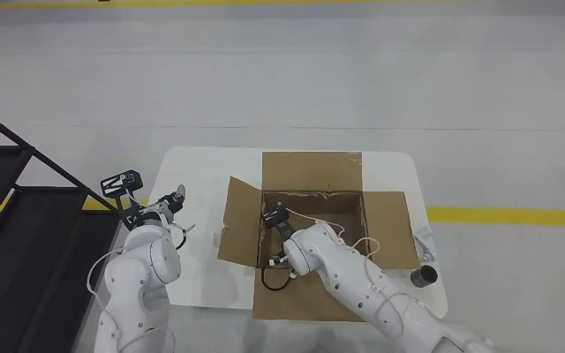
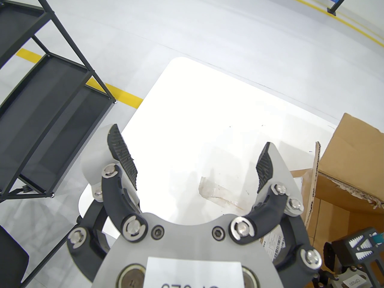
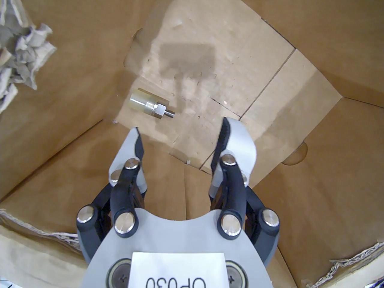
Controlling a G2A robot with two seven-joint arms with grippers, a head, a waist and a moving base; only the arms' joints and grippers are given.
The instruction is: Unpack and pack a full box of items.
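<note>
White table [image 1: 207, 172], rounded corners; open corrugated box [image 1: 312, 168] on it. Right gripper [image 3: 180, 125] inside box, jaws partly apart, empty; small brass cylinder [image 3: 149, 107] with threaded stud lies on box floor near its tips. Left gripper [image 2: 190, 136] wide, empty, over table

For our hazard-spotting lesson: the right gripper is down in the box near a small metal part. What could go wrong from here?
The round metal part lies on its side, offset from the open right gripper; it may roll if nudged. The arm sits inside the box, so lifting could snag a wall and shift it. A metal cylinder by the table edge, beside a flap, might then be knocked off.
</note>
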